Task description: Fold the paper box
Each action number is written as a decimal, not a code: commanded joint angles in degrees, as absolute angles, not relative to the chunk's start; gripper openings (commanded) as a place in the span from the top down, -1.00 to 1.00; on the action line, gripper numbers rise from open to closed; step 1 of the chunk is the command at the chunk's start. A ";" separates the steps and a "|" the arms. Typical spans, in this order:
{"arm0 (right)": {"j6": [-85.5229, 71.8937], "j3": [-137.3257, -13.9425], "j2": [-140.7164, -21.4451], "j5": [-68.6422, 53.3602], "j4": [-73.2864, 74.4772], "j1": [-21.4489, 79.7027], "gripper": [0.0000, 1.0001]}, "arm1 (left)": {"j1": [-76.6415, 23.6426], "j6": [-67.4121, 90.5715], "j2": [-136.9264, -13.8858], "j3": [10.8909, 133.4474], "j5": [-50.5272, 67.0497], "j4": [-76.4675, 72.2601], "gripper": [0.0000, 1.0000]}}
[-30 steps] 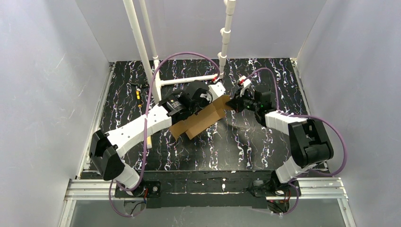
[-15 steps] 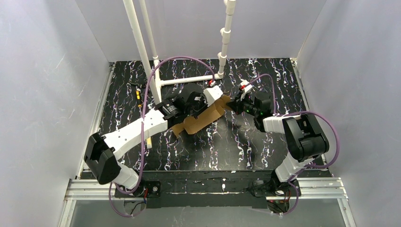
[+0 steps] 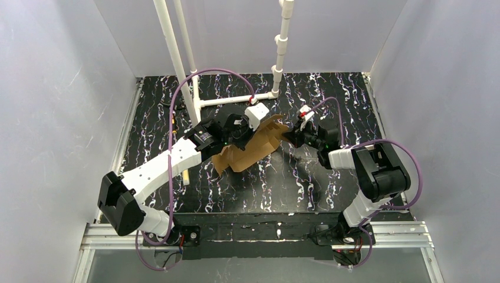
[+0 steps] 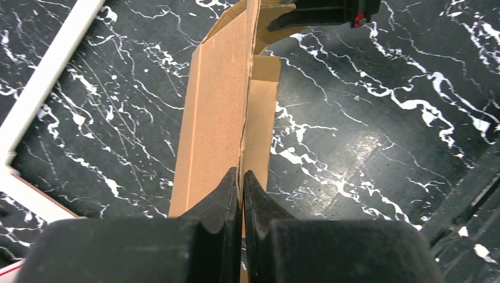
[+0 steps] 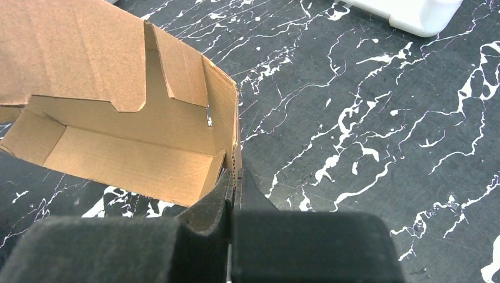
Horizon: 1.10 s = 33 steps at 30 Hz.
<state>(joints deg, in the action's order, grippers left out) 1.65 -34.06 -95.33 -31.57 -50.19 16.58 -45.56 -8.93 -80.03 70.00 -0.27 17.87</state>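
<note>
The paper box [image 3: 250, 148] is a brown cardboard die-cut piece, partly folded, held tilted above the middle of the black marbled table between both arms. My left gripper [image 3: 243, 135] is shut on one of its upright panels; in the left wrist view the fingers [image 4: 242, 180] pinch the cardboard edge [image 4: 218, 112]. My right gripper [image 3: 290, 134] is shut on the box's right end wall; in the right wrist view it [image 5: 234, 177] clamps the wall edge, with the open inside [image 5: 130, 147] and a raised flap to its left.
White PVC pipes [image 3: 177, 59] stand at the back, with a horizontal bar [image 3: 233, 99] on the table behind the box. A small pale stick [image 3: 186, 175] lies under the left arm. Grey walls close in both sides.
The left gripper has moved toward the front of the table and turned. The right gripper has moved slightly down with its end of the box.
</note>
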 commanded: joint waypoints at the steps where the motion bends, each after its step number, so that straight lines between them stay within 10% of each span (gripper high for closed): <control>1: 3.13 -32.77 -93.40 -33.01 -53.61 16.87 0.97 | -45.35 -4.14 -78.56 69.64 3.37 17.31 1.00; 33: 7.09 -32.51 -92.18 -37.00 -49.05 16.84 0.94 | -34.56 11.80 -83.90 74.09 13.54 27.48 1.00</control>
